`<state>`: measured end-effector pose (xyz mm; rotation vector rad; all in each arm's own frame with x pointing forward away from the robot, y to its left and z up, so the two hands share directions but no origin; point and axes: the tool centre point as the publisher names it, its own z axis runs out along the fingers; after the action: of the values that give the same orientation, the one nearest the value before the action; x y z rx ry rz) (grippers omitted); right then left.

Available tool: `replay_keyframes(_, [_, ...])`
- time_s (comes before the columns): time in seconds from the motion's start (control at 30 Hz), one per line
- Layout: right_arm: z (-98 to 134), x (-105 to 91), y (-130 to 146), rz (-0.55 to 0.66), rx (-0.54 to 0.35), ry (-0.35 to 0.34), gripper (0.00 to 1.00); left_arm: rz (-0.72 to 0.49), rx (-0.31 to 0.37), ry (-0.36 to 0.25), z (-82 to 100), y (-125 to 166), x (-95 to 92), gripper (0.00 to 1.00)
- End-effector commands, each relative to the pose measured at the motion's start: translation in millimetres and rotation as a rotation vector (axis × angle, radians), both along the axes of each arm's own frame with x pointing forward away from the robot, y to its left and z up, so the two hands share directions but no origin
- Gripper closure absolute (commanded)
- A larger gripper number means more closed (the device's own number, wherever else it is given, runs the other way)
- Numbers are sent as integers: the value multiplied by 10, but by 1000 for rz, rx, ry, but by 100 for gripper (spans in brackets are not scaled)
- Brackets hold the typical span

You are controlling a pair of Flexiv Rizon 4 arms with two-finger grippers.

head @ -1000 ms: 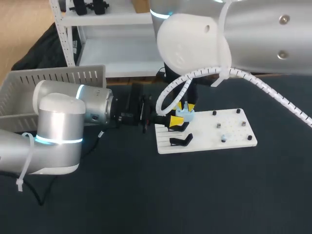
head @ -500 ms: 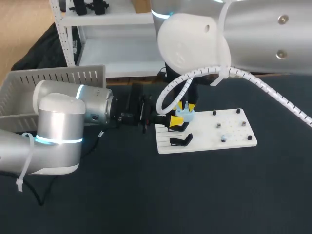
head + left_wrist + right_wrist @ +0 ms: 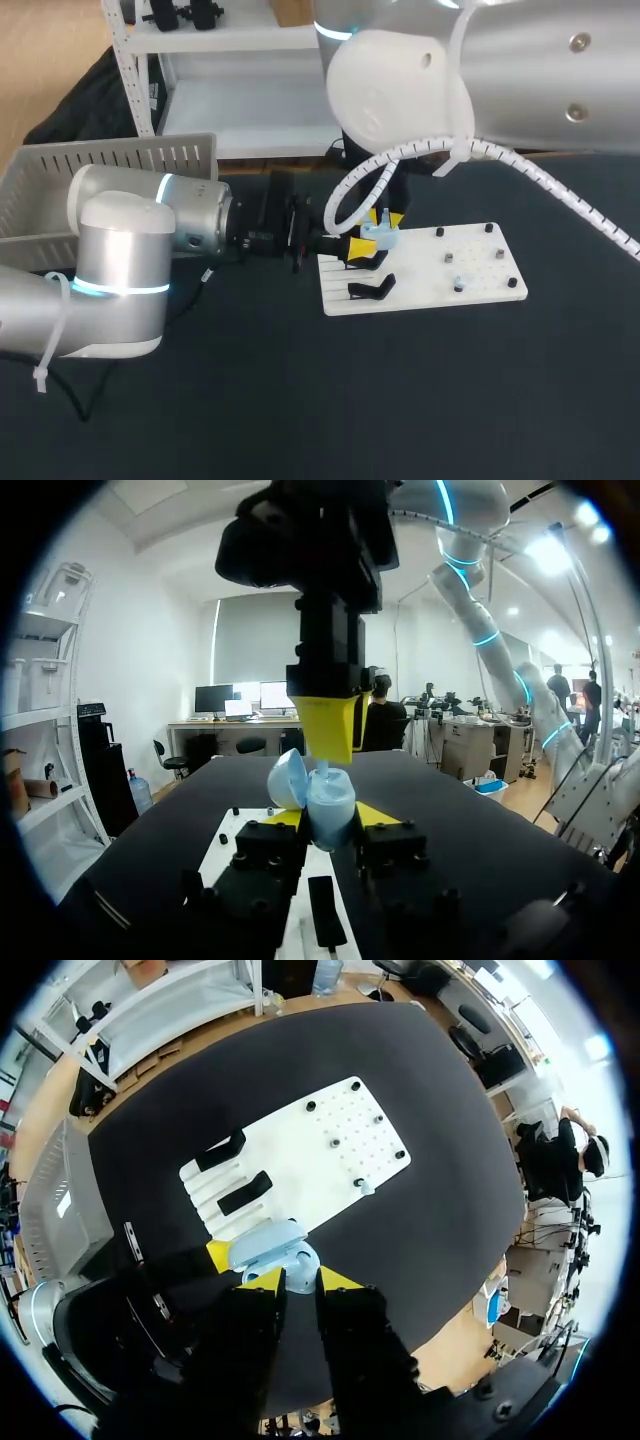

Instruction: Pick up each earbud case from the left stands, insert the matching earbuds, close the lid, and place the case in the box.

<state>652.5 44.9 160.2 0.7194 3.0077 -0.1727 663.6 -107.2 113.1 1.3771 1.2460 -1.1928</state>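
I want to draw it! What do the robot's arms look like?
Left arm and right arm: fat silver tubes with glowing blue rings. A white ribbed hose runs along the right one. Left gripper and right gripper: black, yellow-tipped.

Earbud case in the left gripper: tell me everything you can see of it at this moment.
The earbud case is a small, rounded, pale blue shell that looks like smooth glossy plastic. Its lid is hinged open and tilted up to one side. The case sits upright above the white board, with the left gripper shut on its body from two sides. The right gripper points down just over the open mouth. Whether it touches the case cannot be told.
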Motion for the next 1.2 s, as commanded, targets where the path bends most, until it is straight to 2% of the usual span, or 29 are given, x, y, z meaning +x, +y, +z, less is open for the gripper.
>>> replay_keyframes(0.03, [-15,24,15,-3,-8,6,100,-4,1,1,-4,-1,15,100])
replay_keyframes(0.37, [-55,30,34,-8,-20,26,100,-4,1,1,-4,-1,15,100])
replay_keyframes(0.43, [-56,29,35,-10,-19,28,74,-4,1,1,-4,-1,15,100])
replay_keyframes(0.47, [-44,24,32,-11,-18,27,68,-4,1,1,-4,-1,15,100])
replay_keyframes(0.53, [4,1,16,-18,-10,16,63,-4,1,1,-4,-1,15,100])
replay_keyframes(0.83, [251,-198,-176,-4,45,-60,68,-4,1,1,-4,-1,15,100])
replay_keyframes(1.2, [212,-504,-718,251,115,-218,55,-4,1,1,-4,-1,15,100])
